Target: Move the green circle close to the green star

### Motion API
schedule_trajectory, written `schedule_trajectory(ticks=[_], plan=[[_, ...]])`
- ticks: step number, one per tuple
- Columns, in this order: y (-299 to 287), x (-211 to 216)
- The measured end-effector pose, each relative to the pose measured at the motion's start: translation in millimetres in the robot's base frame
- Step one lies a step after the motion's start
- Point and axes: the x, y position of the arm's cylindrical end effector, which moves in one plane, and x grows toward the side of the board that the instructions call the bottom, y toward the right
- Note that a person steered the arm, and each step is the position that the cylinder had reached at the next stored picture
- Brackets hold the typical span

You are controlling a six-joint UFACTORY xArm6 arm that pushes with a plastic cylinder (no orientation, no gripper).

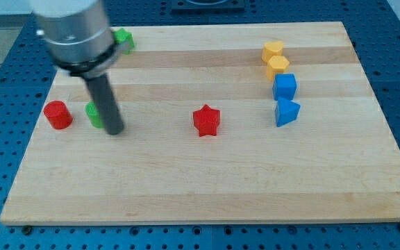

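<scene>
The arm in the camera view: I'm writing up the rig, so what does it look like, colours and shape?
The arm shows as a wide, silvery-grey metal cylinder, blurred, darkening to a black collar at its base. From it hangs a straight, round, dark grey rod, much thinner than the cylinder, ending in my tip, which is blunt. No cables, markings or pincer show.

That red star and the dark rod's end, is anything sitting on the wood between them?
No. In the camera view, only bare wood lies between my tip and the red star.
</scene>
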Motion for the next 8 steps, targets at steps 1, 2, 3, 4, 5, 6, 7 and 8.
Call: schedule_trajectory(ticks=[1, 2, 3, 4, 5, 6, 7, 8], plan=[[-7, -34], [-9, -74], [7, -48], [-32, -42], [-72, -62], [-69, -95], [-56, -99], [-27, -91]])
